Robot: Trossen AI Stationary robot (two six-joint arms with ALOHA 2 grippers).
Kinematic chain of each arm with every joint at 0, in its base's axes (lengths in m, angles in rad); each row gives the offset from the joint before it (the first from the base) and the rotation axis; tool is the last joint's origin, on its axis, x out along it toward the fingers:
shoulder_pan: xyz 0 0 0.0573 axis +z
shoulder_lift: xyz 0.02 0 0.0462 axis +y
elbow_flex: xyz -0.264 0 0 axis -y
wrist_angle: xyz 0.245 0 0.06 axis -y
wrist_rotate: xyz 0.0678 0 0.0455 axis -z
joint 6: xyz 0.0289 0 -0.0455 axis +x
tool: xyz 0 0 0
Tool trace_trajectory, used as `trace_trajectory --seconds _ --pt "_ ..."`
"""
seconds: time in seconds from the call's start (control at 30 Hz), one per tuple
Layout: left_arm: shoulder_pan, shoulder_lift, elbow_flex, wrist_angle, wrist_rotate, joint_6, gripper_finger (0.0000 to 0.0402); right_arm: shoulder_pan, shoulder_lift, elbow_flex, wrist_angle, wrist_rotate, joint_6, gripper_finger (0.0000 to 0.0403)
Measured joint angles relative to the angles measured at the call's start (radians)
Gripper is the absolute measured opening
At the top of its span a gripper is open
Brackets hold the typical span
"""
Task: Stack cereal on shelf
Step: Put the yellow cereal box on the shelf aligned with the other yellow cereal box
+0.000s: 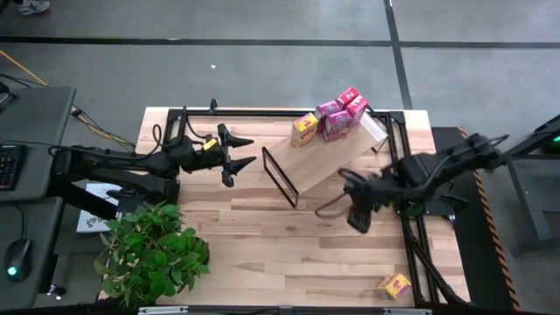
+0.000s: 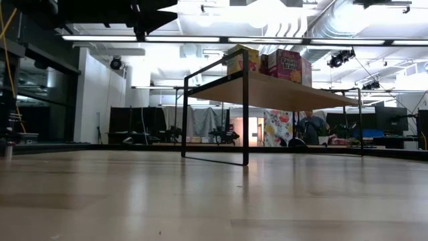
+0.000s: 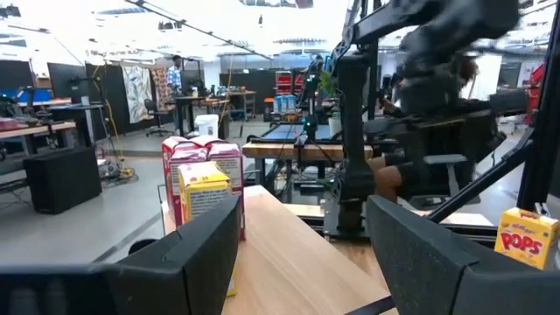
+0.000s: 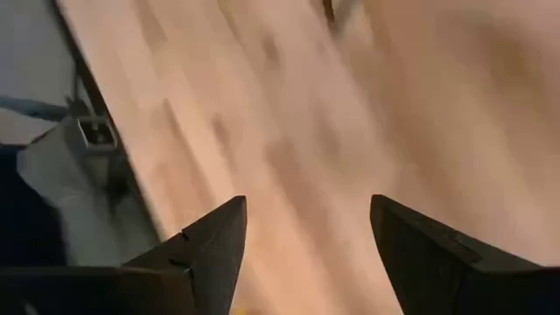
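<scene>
The shelf (image 1: 325,156), a long pale wood board on black wire ends, stood slantwise on the plank worktop (image 1: 262,245). Small cardboard boxes (image 1: 332,118), pink, red and one yellow, clustered at its far end. A lone yellow box (image 1: 394,285) lay at the worktop's near right corner, seen from above and past the left wrist, not in the low view. The left claw (image 1: 243,150) hung left of the shelf, fingers apart, holding nothing. The right claw (image 1: 354,199) hovered right of the shelf over bare wood, fingers apart. A leafy plant (image 1: 150,249) sat near left
</scene>
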Motion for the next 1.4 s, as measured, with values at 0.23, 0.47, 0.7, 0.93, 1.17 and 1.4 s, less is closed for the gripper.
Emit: trace_trajectory --seconds 0.23,0.47,0.7,0.93,1.17,1.4 --pt "0.0 0.0 0.0 0.0 -0.003 -0.007 0.0237 0.237 0.143 0.181 -0.128 -0.109 0.602 0.0234" --pt "-0.001 0.0 0.0 -0.006 -0.003 -0.044 0.0237 0.428 0.262 0.218 -0.127 -0.172 1.007 0.0234" --pt "-0.001 0.0 0.0 -0.005 -0.003 -0.054 0.0237 0.584 0.355 0.217 -0.108 -0.349 1.261 0.0234" --pt "-0.001 0.0 0.0 -0.005 -0.003 -0.053 0.0237 0.686 0.388 0.217 -0.098 -0.339 1.341 0.0234" --pt "0.0 0.0 0.0 0.005 -0.003 0.008 0.0237 0.736 0.429 0.217 -0.07 -0.322 1.354 0.0233" --pt "0.0 0.0 0.0 0.028 -0.003 0.018 0.0237 0.734 0.521 0.216 -0.006 -0.333 1.215 0.0203"
